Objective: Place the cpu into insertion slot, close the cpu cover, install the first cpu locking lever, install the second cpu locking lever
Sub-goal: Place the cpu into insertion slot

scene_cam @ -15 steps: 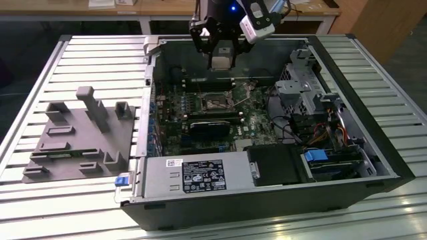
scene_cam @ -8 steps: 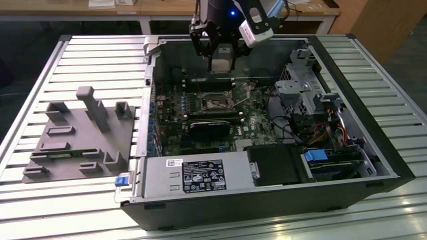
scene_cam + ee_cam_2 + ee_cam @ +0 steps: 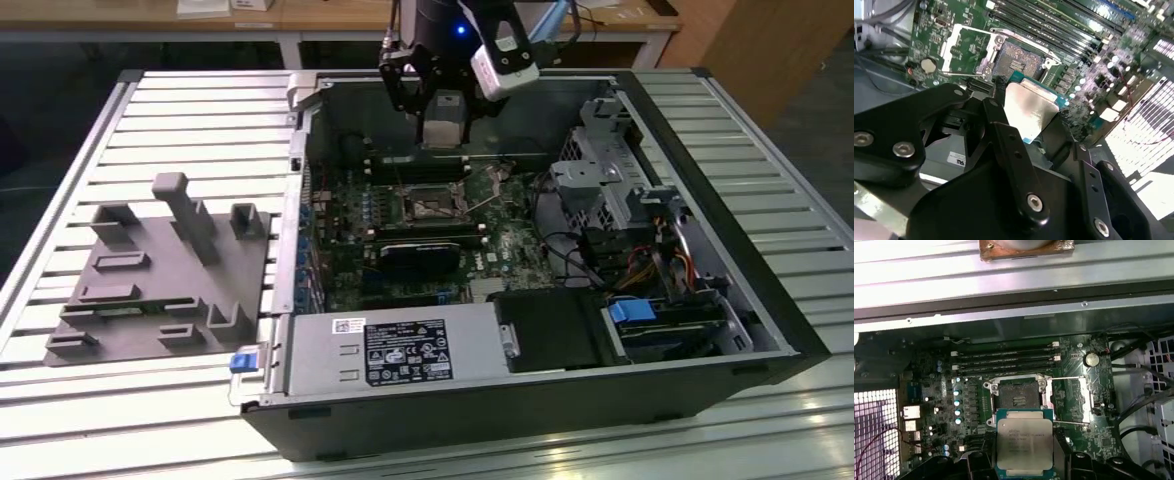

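At the top middle of the exterior view, the gripper [image 3: 443,138] hangs over the far end of an open case [image 3: 534,425]. The case lies on its side on a slatted table [image 3: 747,130]. The jaws are drawn in tight on the cpu [image 3: 1025,444], pinching it by two opposite edges. In both wrist views a black finger presses against each side of the chip. The cpu [image 3: 1030,107] is held flat, with its dull grey top showing and a thin green edge round it.

The slot [image 3: 430,205] sits near the middle of the green board [image 3: 501,250], and its dark contact field is bare. In the first wrist view the cpu is off the board, just beside the slot [image 3: 1016,399], with one edge crossing the slot's rim in the picture. It is not seated.

The cover [image 3: 1072,399] is folded back, lying flat on the board next to the slot, and the board shows through its square window. Two thin wire levers [image 3: 1066,378] run along its sides, both unlatched. Long black memory slots [image 3: 1004,357] lie on the slot's other side.

Towards the exterior view's left, a grey fixture [image 3: 160,270] with upright posts rests on the table, just beside the case. In the lower middle of that frame a grey power supply [image 3: 387,350] fills the near end of the case.
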You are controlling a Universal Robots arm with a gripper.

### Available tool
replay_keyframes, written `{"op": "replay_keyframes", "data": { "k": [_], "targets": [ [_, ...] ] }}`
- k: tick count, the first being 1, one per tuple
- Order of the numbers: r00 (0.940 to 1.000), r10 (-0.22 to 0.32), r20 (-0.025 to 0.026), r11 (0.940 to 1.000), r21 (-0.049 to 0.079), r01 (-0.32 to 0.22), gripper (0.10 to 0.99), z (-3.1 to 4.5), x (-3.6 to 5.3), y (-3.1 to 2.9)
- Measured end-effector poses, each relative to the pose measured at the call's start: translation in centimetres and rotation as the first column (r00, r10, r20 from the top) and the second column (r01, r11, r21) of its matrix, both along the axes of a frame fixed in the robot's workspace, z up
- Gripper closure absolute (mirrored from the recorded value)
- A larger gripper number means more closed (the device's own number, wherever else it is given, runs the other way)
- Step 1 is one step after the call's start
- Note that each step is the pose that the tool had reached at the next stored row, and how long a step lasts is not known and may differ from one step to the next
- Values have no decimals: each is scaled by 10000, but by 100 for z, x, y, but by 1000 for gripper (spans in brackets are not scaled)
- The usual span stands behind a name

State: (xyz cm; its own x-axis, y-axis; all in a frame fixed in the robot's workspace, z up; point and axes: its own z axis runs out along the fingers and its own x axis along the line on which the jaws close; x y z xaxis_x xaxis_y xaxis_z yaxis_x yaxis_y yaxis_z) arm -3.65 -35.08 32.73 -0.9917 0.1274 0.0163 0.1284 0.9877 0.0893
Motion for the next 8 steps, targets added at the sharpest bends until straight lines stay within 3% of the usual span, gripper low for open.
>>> {"op": "replay_keyframes", "data": {
  "k": [4,8],
  "targets": [
    [9974,-726,0,9974,0,726,549,-12,0,0],
    [9893,-1456,1,9893,2,1456,549,-25,0,0]
  ]
}}
